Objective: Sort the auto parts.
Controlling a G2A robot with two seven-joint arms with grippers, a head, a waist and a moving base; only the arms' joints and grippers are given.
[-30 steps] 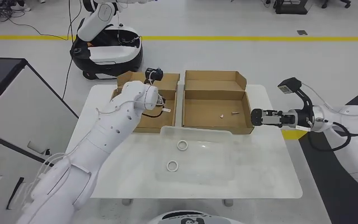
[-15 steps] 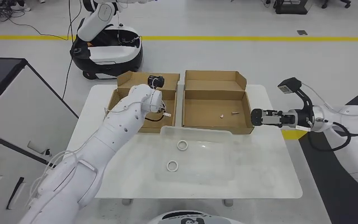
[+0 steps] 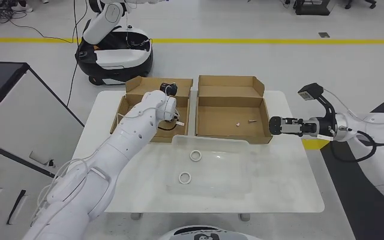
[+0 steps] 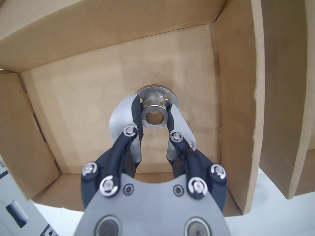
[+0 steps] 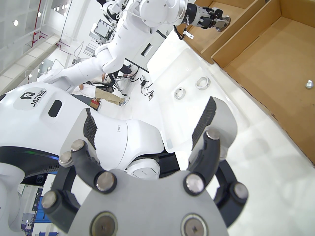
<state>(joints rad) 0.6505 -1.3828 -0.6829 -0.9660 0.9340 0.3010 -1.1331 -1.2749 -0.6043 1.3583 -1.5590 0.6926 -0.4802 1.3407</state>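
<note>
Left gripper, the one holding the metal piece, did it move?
Yes. The left gripper went down a little in the left box.

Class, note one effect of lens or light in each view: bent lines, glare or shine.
Left wrist view: the cardboard box shows bowed walls; the flanged metal part in the left tool glints. Right wrist view: ceiling lamps glare as white spots. Top view: the white tray shines faintly.
</note>
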